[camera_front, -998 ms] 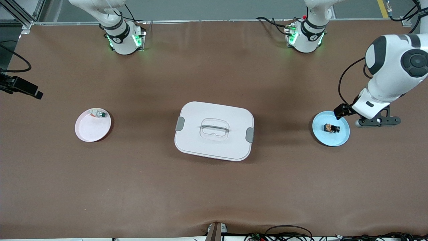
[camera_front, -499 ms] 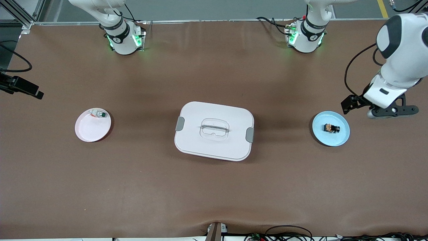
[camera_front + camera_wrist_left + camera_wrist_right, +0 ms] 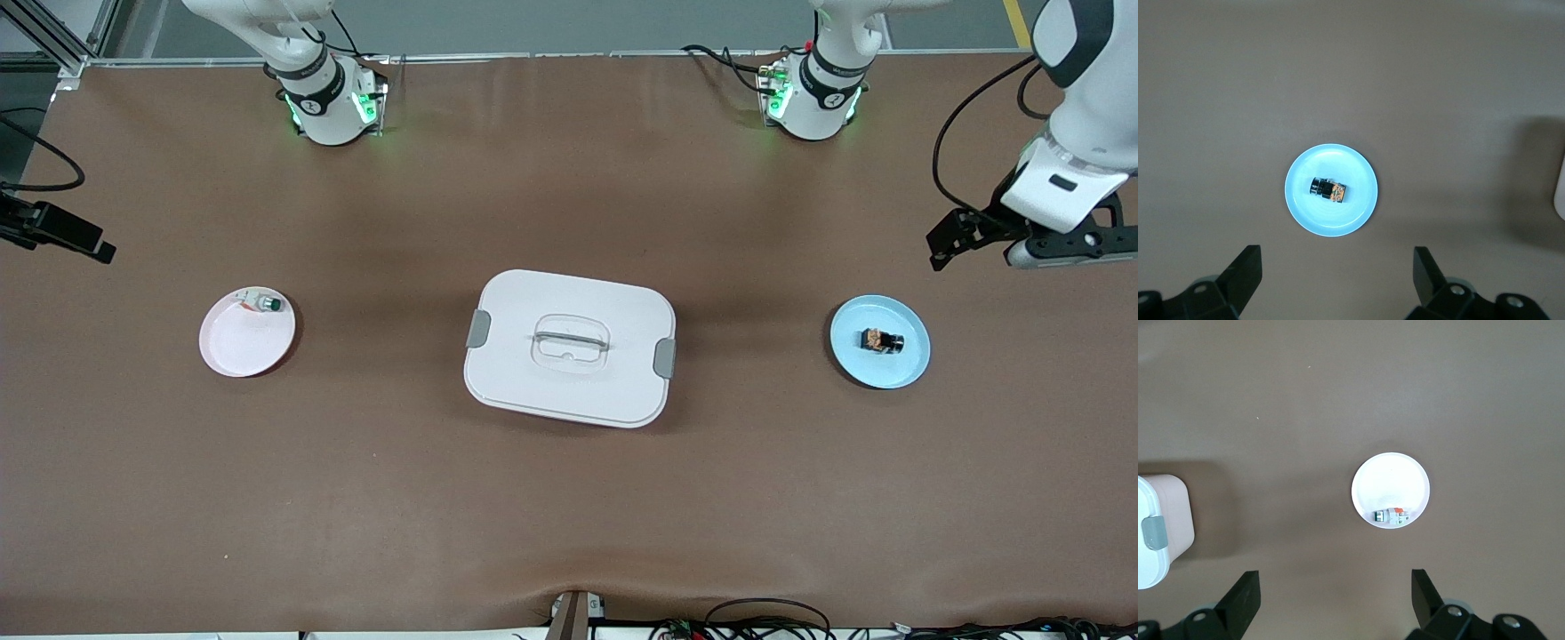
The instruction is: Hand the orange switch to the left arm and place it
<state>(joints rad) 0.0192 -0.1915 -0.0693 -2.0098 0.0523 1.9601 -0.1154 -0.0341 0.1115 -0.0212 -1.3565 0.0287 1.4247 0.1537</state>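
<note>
One box (image 3: 570, 348), two plates (image 3: 880, 342)

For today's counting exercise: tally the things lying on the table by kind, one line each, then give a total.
Plates: 2 (pink plate, blue plate)
Switches: 2 (orange switch on the blue plate, green-capped switch on the pink plate)
Boxes: 1 (white box between the plates)
Total: 5

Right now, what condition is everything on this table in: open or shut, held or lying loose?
box: lid on, both side latches down.
orange switch: lying loose on the blue plate.
white switch: lying at the pink plate's rim.
left gripper: open, empty, up over the blue plate.
right gripper: open, empty, up over the tabletop near the pink plate.
</note>
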